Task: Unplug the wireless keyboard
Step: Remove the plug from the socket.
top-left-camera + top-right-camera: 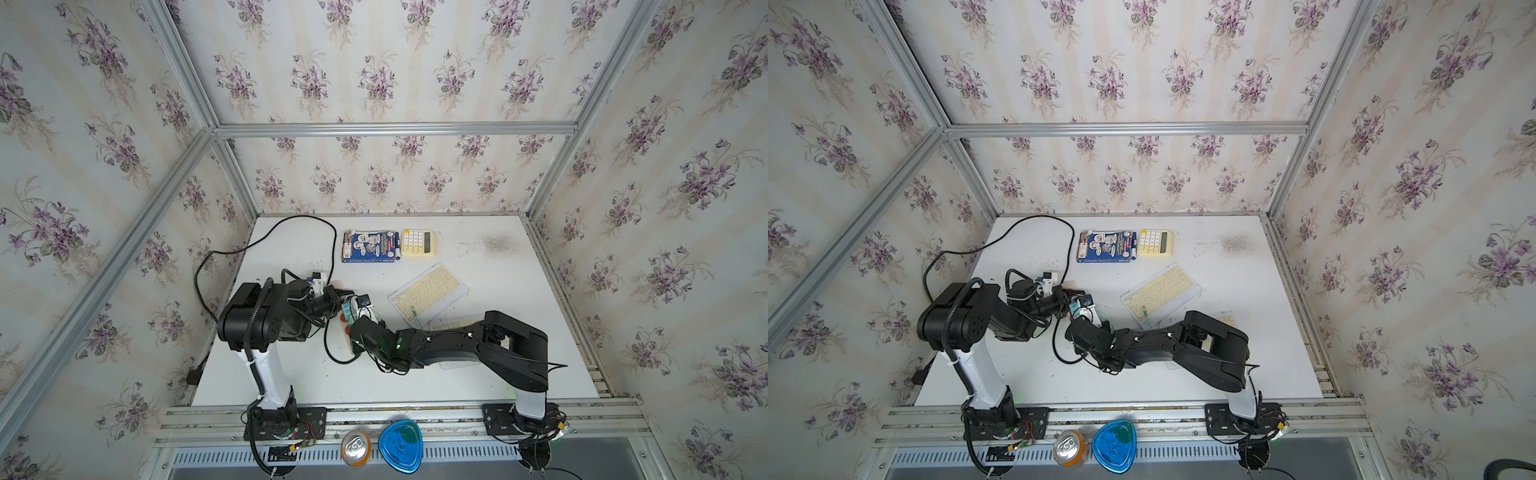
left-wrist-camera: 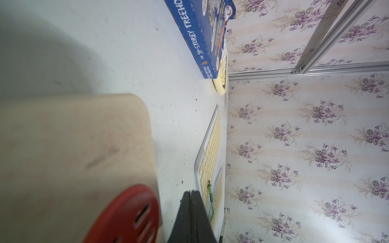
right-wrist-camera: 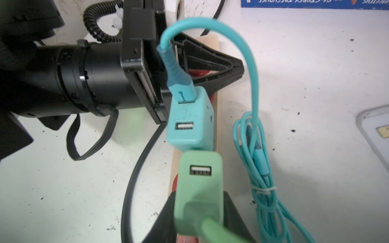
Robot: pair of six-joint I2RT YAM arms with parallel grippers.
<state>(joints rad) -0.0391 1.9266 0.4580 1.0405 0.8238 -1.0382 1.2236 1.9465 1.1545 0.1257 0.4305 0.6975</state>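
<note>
- A black power cord loops across the far left of the white table.
- The left gripper lies low over the beige power strip. Its jaws are pressed flat together with nothing between them.
- A teal charger stands plugged into the strip. A teal cable arches out of its upper port and down to a tied bundle on the table.
- Just beside it is the green charger. The right gripper has its jaws drawn in against that charger's two sides, gripping it, and a green cable leaves the charger. I cannot tell whether its prongs are seated in the strip.
- A blue book and a cream calculator lie side by side at the back.
- The wireless keyboard lies slanted to the right of both grippers, and neither touches it. A green plug rests at its near end. A second keyboard peeks out from under the right arm.
</note>
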